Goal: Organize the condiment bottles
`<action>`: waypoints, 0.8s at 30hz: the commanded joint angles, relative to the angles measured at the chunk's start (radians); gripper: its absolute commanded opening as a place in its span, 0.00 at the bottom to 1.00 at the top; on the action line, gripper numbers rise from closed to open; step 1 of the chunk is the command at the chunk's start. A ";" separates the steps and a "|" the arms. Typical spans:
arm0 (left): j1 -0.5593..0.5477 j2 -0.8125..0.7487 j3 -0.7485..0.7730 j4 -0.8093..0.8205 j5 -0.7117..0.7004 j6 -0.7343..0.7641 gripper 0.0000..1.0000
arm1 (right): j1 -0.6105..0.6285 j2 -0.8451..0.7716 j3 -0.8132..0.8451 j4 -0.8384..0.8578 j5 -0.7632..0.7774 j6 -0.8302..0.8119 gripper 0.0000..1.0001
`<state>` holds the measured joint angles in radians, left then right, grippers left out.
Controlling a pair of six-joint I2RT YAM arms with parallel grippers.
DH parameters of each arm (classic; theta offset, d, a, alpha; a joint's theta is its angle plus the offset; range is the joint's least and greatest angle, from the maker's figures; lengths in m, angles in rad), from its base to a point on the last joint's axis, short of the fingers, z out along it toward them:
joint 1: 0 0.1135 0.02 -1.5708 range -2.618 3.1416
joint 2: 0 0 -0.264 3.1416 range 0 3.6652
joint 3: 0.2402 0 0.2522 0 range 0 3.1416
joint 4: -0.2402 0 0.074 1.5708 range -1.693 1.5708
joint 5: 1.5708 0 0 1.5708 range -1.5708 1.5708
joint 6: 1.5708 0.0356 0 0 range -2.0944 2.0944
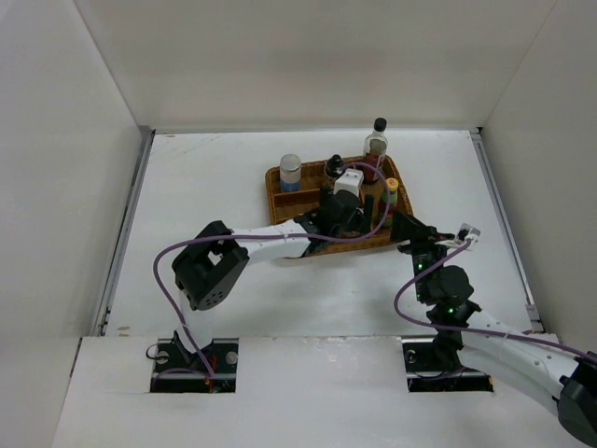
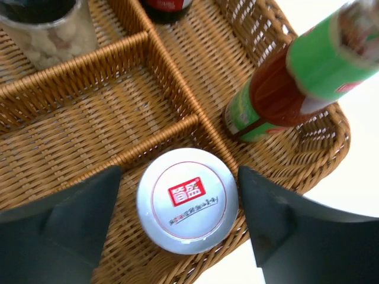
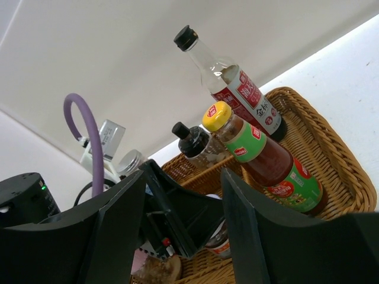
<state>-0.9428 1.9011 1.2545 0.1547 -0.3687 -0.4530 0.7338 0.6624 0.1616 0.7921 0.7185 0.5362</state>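
Observation:
A wicker basket (image 1: 273, 187) holds the bottles. My left gripper (image 1: 348, 222) is open inside it, its fingers straddling the patterned white lid of a squat jar (image 2: 188, 200) in the near left compartment; the right finger is almost at the lid. The yellow-capped red-green bottle (image 2: 278, 94) stands just beyond it, also seen from above (image 1: 393, 191). The tall black-capped red-label bottle (image 1: 377, 142) stands at the far right corner. The black-lidded jar (image 1: 334, 169) and silver-lidded jar (image 1: 290, 172) stand at the back. My right gripper (image 1: 404, 229) is open and empty beside the basket's right front. A bit of pink (image 3: 141, 260) shows under the left gripper.
The basket has woven dividers (image 2: 148, 89) forming compartments. White walls enclose the table on the left, back and right. The left arm's purple cable (image 1: 163, 280) loops over the table's left front. Bare white table (image 1: 205, 177) surrounds the basket.

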 commanded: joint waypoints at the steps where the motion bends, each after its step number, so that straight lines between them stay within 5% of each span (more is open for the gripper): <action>1: -0.012 -0.101 0.010 0.072 -0.022 -0.013 0.87 | -0.003 -0.007 0.000 0.013 -0.004 0.007 0.61; 2: -0.015 -0.126 0.002 0.072 -0.026 -0.009 1.00 | -0.003 -0.006 0.000 0.013 -0.005 0.008 0.63; 9: -0.027 -0.370 -0.081 0.075 -0.087 0.011 1.00 | -0.003 -0.052 -0.005 0.007 0.009 -0.008 0.64; 14: 0.028 -0.614 -0.246 0.092 -0.214 0.024 1.00 | -0.001 -0.113 -0.008 -0.024 0.010 -0.010 0.50; 18: 0.141 -0.854 -0.441 0.033 -0.259 -0.036 1.00 | -0.001 -0.173 -0.013 -0.074 0.027 -0.001 0.29; 24: 0.402 -1.171 -0.676 -0.262 -0.228 -0.240 1.00 | -0.073 -0.225 -0.039 -0.146 0.081 0.062 0.26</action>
<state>-0.6178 0.8001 0.6361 0.0616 -0.5983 -0.5774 0.6918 0.4515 0.1383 0.6876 0.7521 0.5594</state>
